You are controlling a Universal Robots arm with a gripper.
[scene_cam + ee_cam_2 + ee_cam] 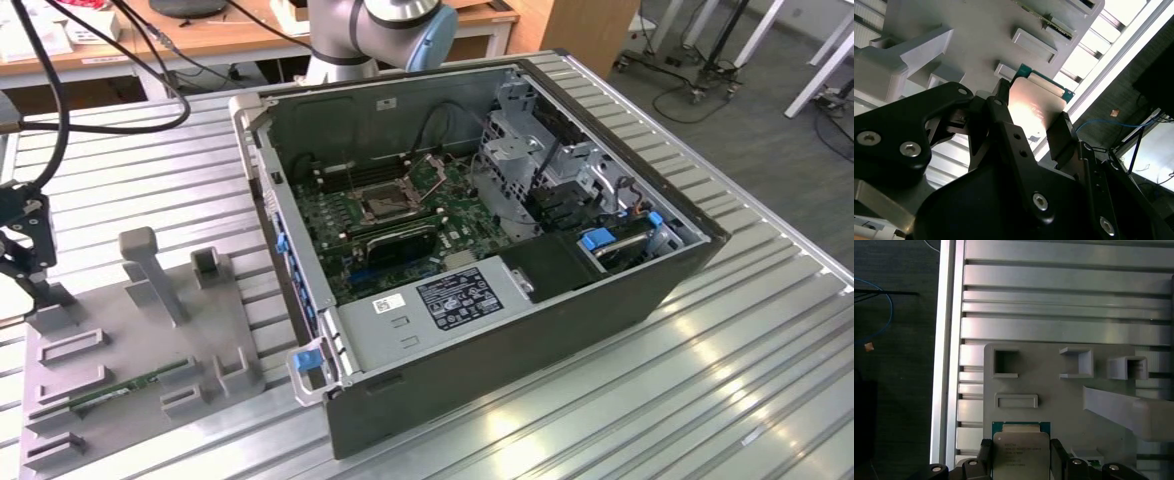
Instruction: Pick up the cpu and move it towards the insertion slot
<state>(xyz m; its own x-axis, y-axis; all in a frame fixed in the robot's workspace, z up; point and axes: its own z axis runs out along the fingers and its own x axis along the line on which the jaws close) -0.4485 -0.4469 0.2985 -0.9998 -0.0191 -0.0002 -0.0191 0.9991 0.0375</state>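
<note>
The gripper is closed on the cpu. In both wrist views its two black fingers press against opposite edges of the chip. The cpu's pale metal top faces the camera in the first wrist view, with a thin green rim showing along its far edge. In the second wrist view the cpu is held at a tilt between the fingers and catches a bright glare. Whether its underside touches anything cannot be told.

Behind the chip lies a grey fixture with raised blocks and small square pockets, resting on the ribbed metal desk. In the exterior view this fixture sits at the exterior view's left, and the gripper hangs over its far left corner. A thin green memory stick lies in the near part of the fixture.

The insertion slot is well apart from the cpu, toward the exterior view's right. It is a silver-framed square with a dark centre on the green circuit board, inside the open computer case. The arm rises at the far side of the case.
</note>
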